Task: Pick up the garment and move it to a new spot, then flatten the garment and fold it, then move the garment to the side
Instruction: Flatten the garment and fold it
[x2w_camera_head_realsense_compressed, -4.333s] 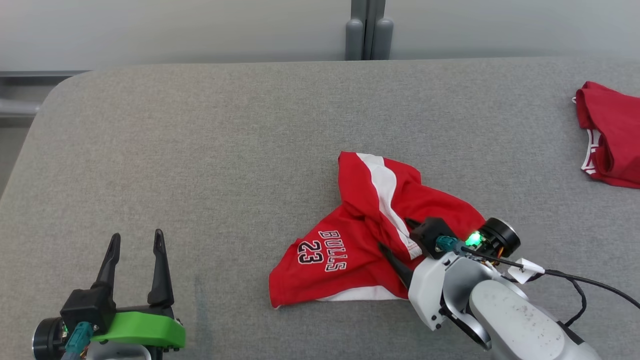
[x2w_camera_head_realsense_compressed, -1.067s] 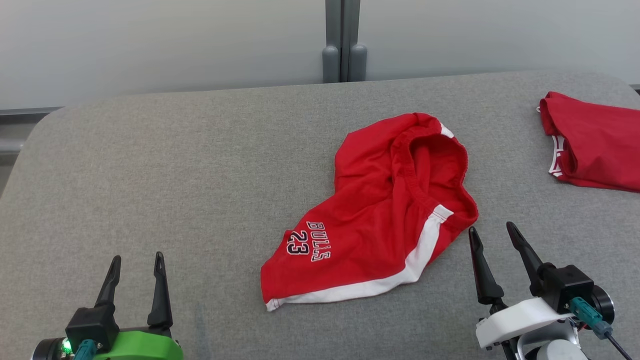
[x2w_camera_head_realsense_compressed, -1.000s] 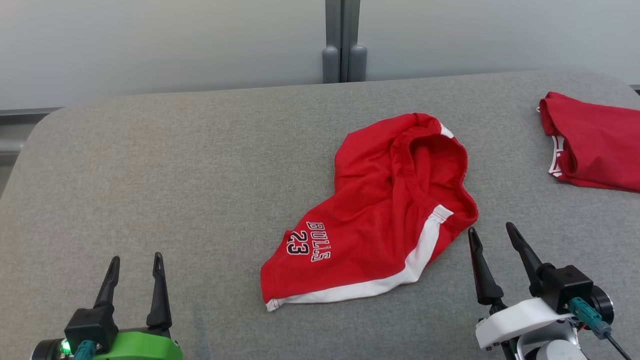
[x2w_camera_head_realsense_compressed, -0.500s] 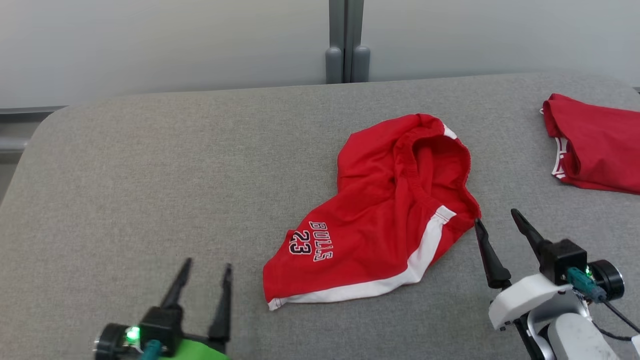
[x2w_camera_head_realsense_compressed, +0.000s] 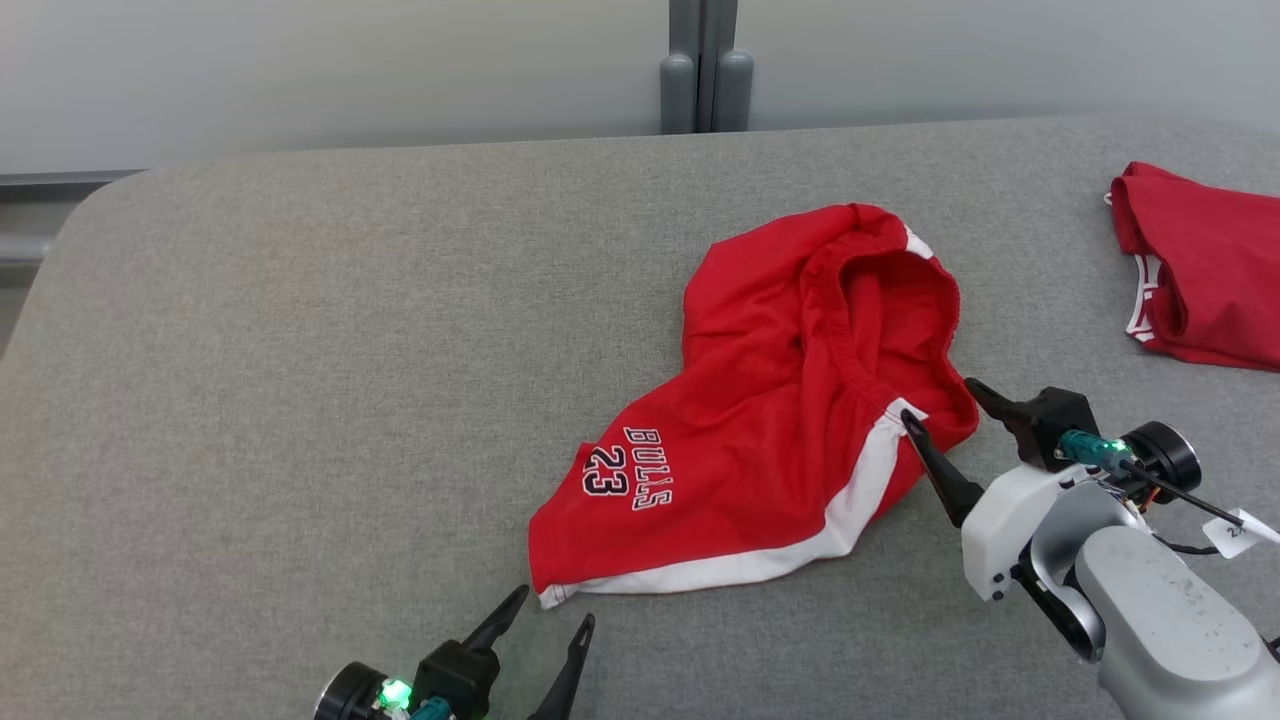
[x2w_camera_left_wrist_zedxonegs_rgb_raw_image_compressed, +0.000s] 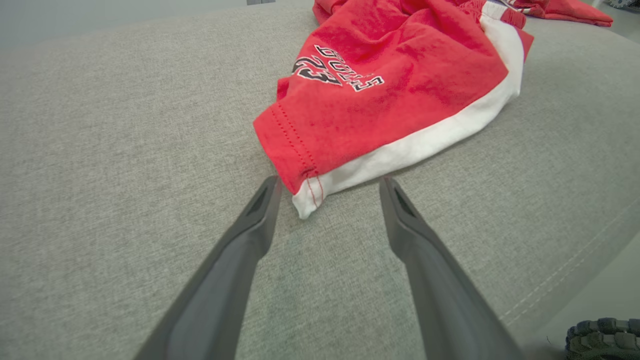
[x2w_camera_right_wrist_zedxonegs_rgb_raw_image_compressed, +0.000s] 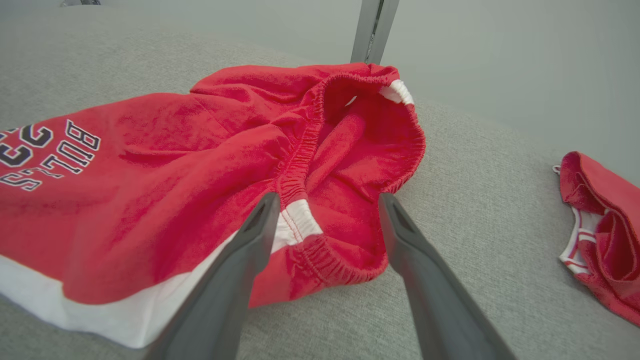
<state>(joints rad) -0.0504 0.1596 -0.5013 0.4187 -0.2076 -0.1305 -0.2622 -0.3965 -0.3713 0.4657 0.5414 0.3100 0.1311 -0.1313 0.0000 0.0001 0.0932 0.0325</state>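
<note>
Head view: the garment (x2w_camera_head_realsense_compressed: 760, 440) lies crumpled on the desk (x2w_camera_head_realsense_compressed: 300, 350), long axis running from left pincer (x2w_camera_head_realsense_compressed: 555, 605) to right pincer (x2w_camera_head_realsense_compressed: 938, 400).
Left wrist view: wide-spread jaws straddle the hem corner (x2w_camera_left_wrist_zedxonegs_rgb_raw_image_compressed: 307, 200) just ahead.
Right wrist view: wide-spread jaws flank the waistband's (x2w_camera_right_wrist_zedxonegs_rgb_raw_image_compressed: 300, 220) near edge.

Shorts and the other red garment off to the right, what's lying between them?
Nothing: only bare grey table lies between the shorts and the other red garment, as the head view shows.
</note>
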